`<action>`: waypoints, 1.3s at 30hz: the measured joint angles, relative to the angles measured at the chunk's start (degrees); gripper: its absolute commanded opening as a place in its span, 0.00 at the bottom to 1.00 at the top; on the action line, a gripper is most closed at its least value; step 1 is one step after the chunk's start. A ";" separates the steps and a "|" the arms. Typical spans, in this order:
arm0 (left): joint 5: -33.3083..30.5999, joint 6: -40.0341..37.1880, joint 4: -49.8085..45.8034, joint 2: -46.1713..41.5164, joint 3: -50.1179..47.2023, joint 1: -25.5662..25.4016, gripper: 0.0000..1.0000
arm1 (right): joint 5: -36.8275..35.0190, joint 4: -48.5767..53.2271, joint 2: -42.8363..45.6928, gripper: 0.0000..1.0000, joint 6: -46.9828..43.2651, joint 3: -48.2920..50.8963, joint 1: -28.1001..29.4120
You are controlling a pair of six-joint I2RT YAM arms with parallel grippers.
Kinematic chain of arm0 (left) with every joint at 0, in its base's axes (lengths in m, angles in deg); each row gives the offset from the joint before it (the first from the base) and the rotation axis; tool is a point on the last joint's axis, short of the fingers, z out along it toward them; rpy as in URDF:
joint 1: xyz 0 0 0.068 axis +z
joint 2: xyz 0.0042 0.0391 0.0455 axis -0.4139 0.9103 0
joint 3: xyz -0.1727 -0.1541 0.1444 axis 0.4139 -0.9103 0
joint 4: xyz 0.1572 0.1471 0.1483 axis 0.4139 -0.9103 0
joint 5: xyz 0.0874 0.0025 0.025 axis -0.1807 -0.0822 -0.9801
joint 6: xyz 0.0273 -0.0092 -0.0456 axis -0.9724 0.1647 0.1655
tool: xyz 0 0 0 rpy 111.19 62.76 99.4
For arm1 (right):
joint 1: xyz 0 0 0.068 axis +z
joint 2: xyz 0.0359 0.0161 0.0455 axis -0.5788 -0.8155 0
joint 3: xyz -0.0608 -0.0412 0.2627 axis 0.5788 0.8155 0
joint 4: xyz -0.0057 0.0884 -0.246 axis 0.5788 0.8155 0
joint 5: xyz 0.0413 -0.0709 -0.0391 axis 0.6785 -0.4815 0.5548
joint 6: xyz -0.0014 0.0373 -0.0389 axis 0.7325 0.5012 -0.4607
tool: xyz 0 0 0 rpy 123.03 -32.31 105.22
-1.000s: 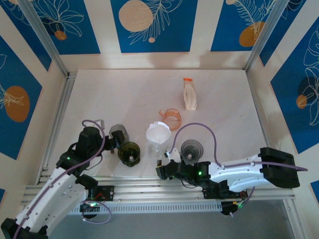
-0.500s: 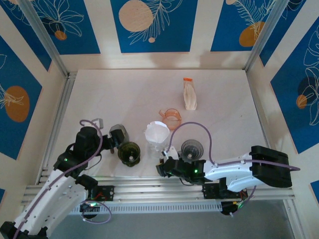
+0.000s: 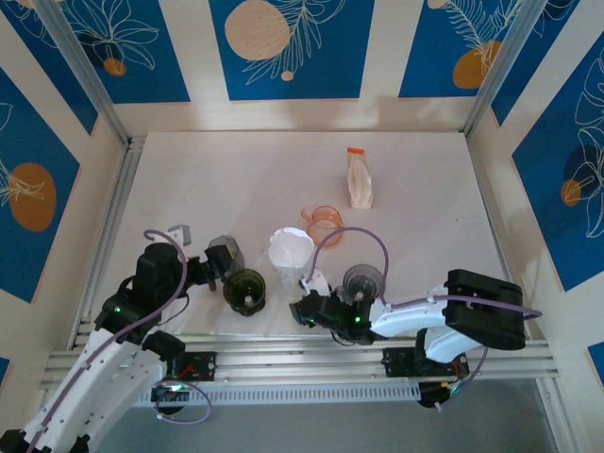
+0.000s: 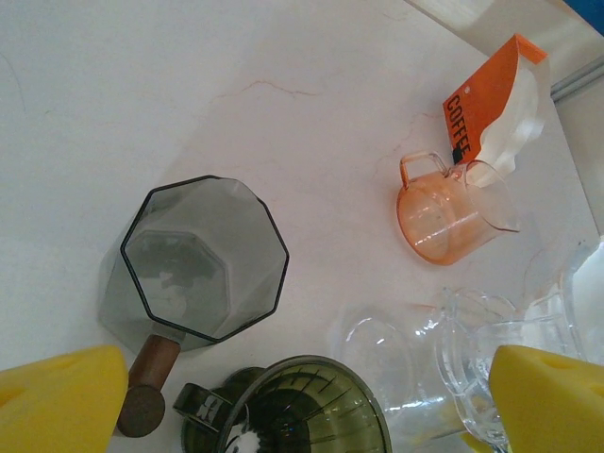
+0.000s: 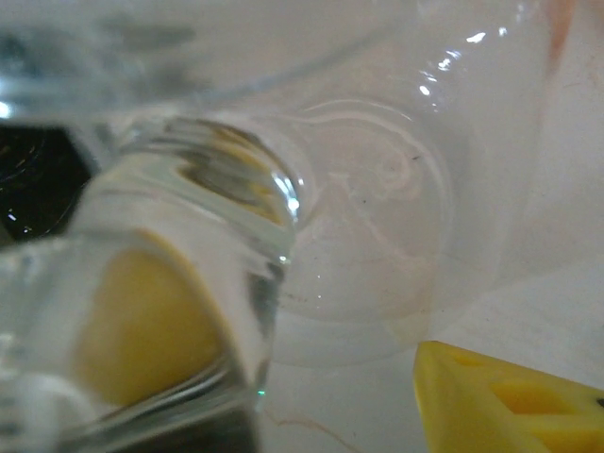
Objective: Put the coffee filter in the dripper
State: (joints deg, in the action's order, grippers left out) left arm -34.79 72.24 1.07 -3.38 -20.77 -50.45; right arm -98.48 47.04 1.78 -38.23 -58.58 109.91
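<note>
White paper cone filter (image 3: 291, 248) sits mouth up, axis upright, in a clear glass vessel (image 3: 299, 277) near the counter's (image 3: 236, 179) front. Left tool (image 4: 302, 406) released, spread wide; right tool (image 3: 304, 298) straddles the glass, and I cannot tell whether it grips.

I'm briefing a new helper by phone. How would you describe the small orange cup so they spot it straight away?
Start at the white table and find the coffee bag lying towards its far right. Just nearer the arms than the bag sits the orange cup: see-through, with a handle, the only orange-tinted vessel there.
</note>
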 measured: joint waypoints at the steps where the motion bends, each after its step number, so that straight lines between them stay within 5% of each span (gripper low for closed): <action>1: 0.07 0.00 -0.02 0.00 -0.02 0.02 0.98 | -0.11 -0.46 -0.79 0.62 -0.17 -0.26 -0.26; 19: 0.20 1.33 -1.66 -2.80 -0.90 0.02 0.98 | 2.10 -7.21 -12.20 0.59 -4.52 -9.11 -9.90; 39: -1.81 1.90 -4.26 -4.39 -0.98 0.02 0.98 | 13.05 -8.59 -31.89 0.59 -11.43 -33.51 -21.31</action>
State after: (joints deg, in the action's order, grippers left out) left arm -36.60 74.14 -3.19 -7.77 -21.75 -50.43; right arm -85.43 38.45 -30.11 -49.66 -92.09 88.60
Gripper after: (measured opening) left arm 0.979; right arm 0.587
